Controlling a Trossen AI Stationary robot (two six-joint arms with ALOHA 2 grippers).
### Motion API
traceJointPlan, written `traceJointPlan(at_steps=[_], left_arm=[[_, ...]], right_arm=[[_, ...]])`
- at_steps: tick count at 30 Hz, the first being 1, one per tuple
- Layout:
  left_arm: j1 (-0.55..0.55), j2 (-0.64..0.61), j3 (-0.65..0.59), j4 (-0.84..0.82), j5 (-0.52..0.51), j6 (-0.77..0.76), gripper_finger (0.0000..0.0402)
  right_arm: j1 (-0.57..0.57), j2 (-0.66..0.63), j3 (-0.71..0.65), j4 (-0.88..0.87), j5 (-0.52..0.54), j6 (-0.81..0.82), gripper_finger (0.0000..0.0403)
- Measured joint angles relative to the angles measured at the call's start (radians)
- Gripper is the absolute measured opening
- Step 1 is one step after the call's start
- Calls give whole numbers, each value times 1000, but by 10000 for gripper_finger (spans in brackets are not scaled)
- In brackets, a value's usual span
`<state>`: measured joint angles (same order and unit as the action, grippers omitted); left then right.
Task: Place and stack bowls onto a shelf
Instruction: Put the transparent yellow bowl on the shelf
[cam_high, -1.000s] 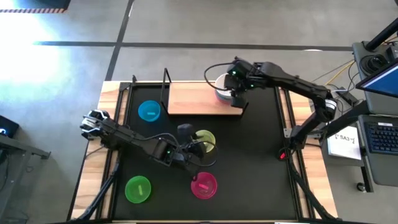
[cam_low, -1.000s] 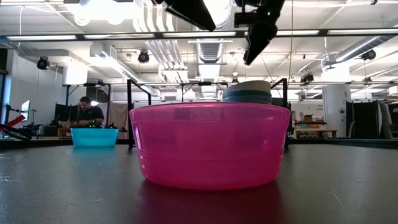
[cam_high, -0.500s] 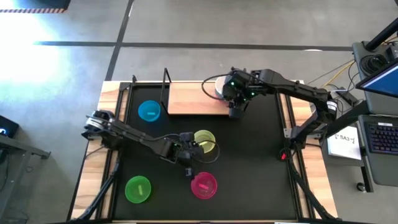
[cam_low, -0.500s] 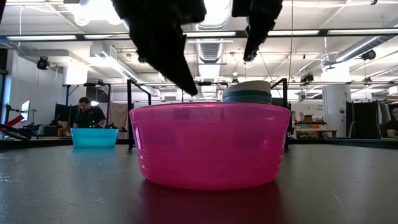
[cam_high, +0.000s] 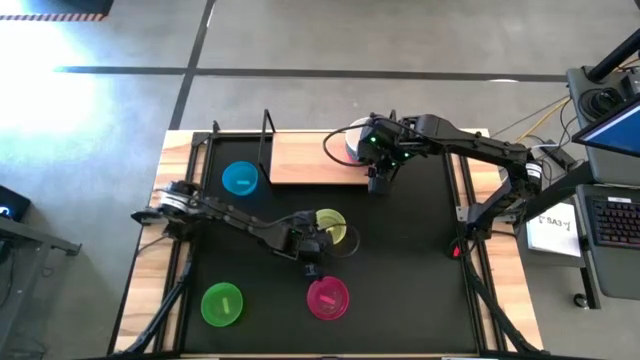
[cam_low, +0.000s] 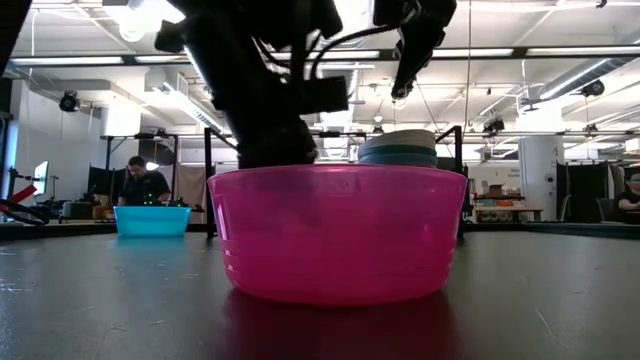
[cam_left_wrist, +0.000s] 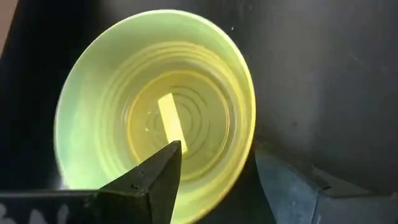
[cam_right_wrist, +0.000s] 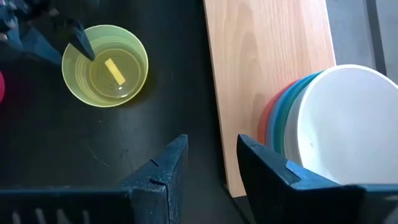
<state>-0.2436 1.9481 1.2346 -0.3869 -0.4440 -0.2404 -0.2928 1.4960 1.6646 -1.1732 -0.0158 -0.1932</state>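
Pickup of the yellow bowl (cam_left_wrist: 155, 112) on the black mat (cam_high: 400, 260) is what I judge in hand: my left gripper (cam_left_wrist: 211, 180) straddles its rim, parted, so next I pinch and lift toward the shelf (cam_high: 310, 158), where my right gripper (cam_right_wrist: 208, 162) hangs unclenched beside the stacked bowls (cam_right_wrist: 323, 137).

The left gripper (cam_high: 312, 250) sits at the yellow bowl (cam_high: 331, 227). Near that bowl are pink (cam_high: 328, 298), green (cam_high: 222, 304) and blue (cam_high: 240, 179) bowls. The right gripper (cam_high: 377, 178) is by the shelf (cam_high: 305, 160).
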Motion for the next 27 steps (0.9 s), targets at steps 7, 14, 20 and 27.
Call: traceJointPlan(at_steps=[7,14,20,27], left_arm=[[15,68,40,-6,1,-4,122],[48,36,47,-51,56,-15,11],[98,-8,47,-93,61,-8,3],[156,-78,50,-96,57,36,1]], right_arm=[[0,0,0,-5,0,0,125],[0,0,0,-10,0,-16,123],[-2,0,0,-35,-1,-49,123],[-2,-1,0,-67,0,-53,123]])
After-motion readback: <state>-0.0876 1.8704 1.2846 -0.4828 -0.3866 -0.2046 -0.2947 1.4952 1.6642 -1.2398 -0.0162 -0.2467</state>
